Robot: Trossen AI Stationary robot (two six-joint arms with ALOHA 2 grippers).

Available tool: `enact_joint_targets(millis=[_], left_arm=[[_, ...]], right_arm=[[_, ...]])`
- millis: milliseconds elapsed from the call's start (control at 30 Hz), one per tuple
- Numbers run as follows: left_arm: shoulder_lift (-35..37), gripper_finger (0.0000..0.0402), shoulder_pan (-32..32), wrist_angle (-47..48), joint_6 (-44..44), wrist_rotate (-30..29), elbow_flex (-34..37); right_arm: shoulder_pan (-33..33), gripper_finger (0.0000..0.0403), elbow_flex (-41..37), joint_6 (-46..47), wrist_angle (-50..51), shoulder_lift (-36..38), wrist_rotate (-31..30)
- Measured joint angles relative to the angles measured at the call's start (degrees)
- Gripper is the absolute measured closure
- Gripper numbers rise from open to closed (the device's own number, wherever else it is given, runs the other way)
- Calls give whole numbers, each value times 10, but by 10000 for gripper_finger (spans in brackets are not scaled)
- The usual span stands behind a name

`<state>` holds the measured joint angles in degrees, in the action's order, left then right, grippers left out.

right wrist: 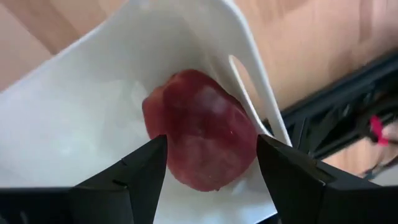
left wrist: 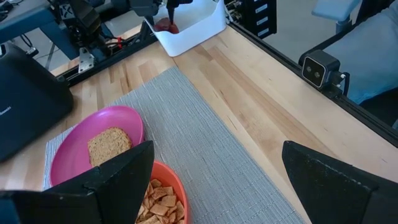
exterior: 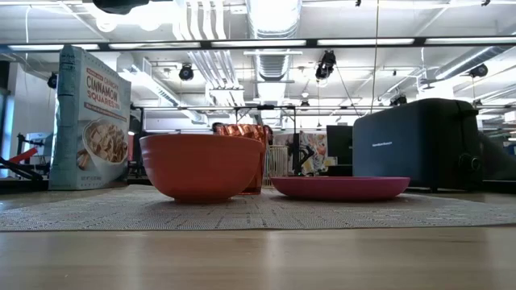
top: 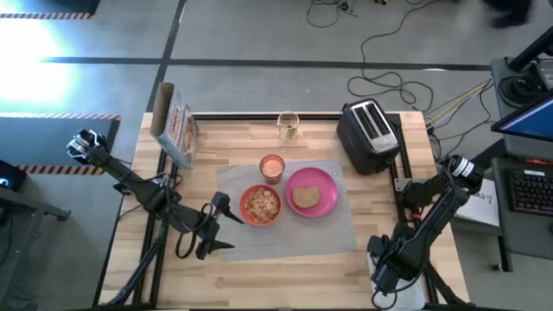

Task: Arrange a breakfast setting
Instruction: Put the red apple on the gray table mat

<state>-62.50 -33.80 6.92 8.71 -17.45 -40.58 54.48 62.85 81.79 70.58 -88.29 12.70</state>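
Taking the grey placemat (top: pixel 289 207) as your landmark, your left gripper (top: pixel 218 226) hovers over its left edge with fingers spread wide and nothing in them. On the mat sit the red-orange bowl (top: pixel 260 206) of cereal, the orange cup (top: pixel 272 167) behind it and the pink plate (top: pixel 312 192) carrying the toast (top: pixel 304 198). Off the mat's right front corner, your right gripper (right wrist: pixel 211 163) reaches into a white bin (left wrist: pixel 189 25), its fingers flanking the dark-red item (right wrist: pixel 199 127); whether they squeeze it you cannot tell.
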Motion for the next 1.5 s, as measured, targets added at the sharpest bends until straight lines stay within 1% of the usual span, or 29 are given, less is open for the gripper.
enact_joint_targets(millis=[67, 233, 367, 533, 667, 833, 900, 1067, 1300, 1400, 1500], left_arm=[[0, 65, 0, 0, 0, 0, 0], [0, 65, 0, 0, 0, 0, 0], [0, 65, 0, 0, 0, 0, 0], [0, 65, 0, 0, 0, 0, 0], [0, 65, 0, 0, 0, 0, 0], [0, 65, 0, 0, -2, 0, 0], [0, 65, 0, 0, -2, 0, 0], [0, 65, 0, 5, -2, 0, 0], [0, 65, 0, 6, -2, 0, 0], [0, 65, 0, 6, -2, 0, 0], [0, 65, 0, 5, -2, 0, 0]], right_arm=[[0, 166, 0, 19, -2, 0, 17], [0, 166, 0, 22, -8, 0, 52], [0, 162, -1, 18, -8, 0, 54], [0, 135, -1, 12, -10, 0, 55], [0, 113, -4, -59, -12, 0, 50], [0, 98, -13, -145, -13, 0, -7], [0, 95, -19, -162, -13, 0, -12], [0, 96, -43, -161, -31, 0, -7], [0, 97, -91, -158, -100, 3, -2], [0, 105, -93, -157, -104, 3, -1], [0, 124, -87, -163, -104, 2, -1]])
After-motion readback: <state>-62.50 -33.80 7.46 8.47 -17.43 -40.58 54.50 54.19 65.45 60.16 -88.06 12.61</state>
